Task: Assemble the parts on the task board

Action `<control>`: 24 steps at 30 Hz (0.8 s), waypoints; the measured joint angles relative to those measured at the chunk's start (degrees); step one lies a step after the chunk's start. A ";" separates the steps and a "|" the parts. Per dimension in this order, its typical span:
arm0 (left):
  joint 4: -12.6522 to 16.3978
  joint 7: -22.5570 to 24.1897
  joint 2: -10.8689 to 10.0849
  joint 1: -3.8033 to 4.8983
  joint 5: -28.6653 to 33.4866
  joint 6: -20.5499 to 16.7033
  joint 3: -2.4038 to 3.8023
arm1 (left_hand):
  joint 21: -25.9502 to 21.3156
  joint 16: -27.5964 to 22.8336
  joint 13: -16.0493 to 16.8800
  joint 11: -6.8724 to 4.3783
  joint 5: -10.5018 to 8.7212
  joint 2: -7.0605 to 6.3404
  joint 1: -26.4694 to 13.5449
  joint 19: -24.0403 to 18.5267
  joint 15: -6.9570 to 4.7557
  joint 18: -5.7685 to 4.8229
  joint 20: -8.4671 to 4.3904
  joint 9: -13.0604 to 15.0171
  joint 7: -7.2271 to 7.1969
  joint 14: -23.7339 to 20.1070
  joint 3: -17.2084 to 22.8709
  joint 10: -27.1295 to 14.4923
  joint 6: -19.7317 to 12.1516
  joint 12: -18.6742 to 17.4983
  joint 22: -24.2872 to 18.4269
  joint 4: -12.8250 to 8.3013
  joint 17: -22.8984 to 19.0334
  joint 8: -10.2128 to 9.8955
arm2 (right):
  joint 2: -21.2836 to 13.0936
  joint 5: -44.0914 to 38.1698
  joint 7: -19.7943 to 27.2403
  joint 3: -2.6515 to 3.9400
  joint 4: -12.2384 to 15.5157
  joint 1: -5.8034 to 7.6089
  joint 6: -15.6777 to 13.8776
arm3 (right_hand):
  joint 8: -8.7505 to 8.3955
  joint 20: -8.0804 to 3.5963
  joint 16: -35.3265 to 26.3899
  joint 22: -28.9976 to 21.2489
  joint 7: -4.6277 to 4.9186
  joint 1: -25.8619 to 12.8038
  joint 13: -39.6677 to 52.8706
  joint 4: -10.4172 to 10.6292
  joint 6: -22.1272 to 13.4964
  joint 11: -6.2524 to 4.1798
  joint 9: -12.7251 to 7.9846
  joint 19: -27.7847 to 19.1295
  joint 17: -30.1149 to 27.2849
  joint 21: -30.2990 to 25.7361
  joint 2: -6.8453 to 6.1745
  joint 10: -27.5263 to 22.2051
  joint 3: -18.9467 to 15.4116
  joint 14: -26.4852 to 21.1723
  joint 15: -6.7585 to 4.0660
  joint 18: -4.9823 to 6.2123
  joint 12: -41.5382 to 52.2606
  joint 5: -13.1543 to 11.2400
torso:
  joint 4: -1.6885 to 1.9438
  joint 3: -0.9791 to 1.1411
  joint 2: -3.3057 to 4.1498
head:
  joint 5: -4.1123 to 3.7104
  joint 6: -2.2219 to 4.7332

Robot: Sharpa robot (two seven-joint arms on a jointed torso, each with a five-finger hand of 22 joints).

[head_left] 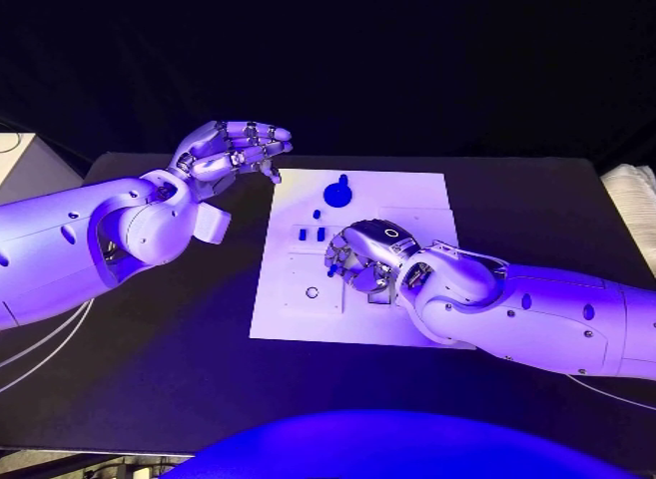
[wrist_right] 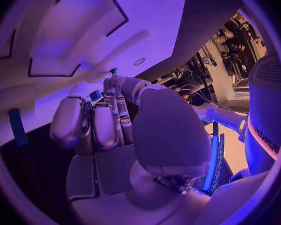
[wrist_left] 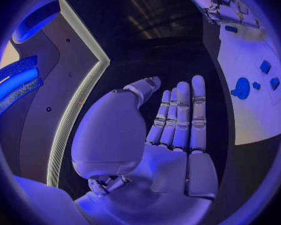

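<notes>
Right hand point(head_left: 368, 261) rests fingers-down on the task board point(head_left: 414, 200), curled around a small blue part point(wrist_right: 95, 95). Left hand point(head_left: 230, 150) hovers open beside the board. Judgement: seat this part squarely with light pressure, clear of the large blue part point(head_left: 337, 190)

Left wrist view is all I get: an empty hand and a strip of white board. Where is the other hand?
Observer: The right hand is down on the middle of the white board.
Operator: Is it holding anything?
Observer: The right wrist view shows a small blue piece by its fingertips; I cannot tell whether it is gripped.
Operator: And where is my hand?
Observer: The left hand is over the black table, off the board's far left corner.
</notes>
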 measured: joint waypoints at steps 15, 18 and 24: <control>0.01 -0.24 -0.04 0.00 0.02 0.05 0.00 | 0.00 0.00 -0.05 0.21 0.00 0.00 0.00 0.00 0.00 0.00 0.00 0.00 0.00 0.00 -0.16 -0.22 0.00 0.00 0.01 -0.16 0.00 0.00 | 0.70 -1.00 -0.26 -0.09 -0.86 -0.04 0.79 | -0.05 -0.21 0.00 -0.42 -0.16 -0.27 0.08 0.00 -0.17 -0.61 0.20 -0.21 -0.69 -0.41 -0.27 0.61 0.00 0.00 0.00 0.01 -0.22 0.00 | -0.04 0.00 0.02 | -0.02 -0.01; 0.02 -0.29 -0.05 0.00 0.03 0.05 0.00 | 0.00 -0.22 -0.05 0.18 0.00 0.00 0.00 0.00 0.00 -0.01 0.00 0.00 0.00 0.00 -0.16 -0.25 0.00 -0.23 0.01 -0.16 0.00 0.00 | 0.85 -1.18 -0.19 -0.27 -0.98 -0.05 1.07 | -0.26 0.02 -0.23 -0.69 0.49 -1.49 0.11 -0.22 -1.04 -1.05 0.50 -0.45 -1.13 -0.81 -0.96 0.56 -0.22 0.00 0.00 0.02 -0.22 0.12 | -0.03 -0.01 0.02 | -0.02 -0.01; 0.01 -0.35 -0.06 0.00 0.03 0.05 0.00 | 0.00 -0.22 -0.11 0.01 0.00 0.00 0.00 0.00 0.00 0.00 0.00 0.00 0.00 0.00 -0.16 -0.42 0.00 -0.23 -0.04 -0.16 0.01 0.00 | 0.92 -1.20 0.28 -0.42 -1.05 -0.11 1.51 | -1.46 0.64 0.05 -0.80 1.16 -4.25 -0.37 0.37 -2.96 0.03 0.17 -1.06 -1.14 -1.11 -1.94 -2.82 -1.13 0.03 0.30 0.03 -0.31 0.82 | -0.04 -0.03 0.01 | -0.04 -0.02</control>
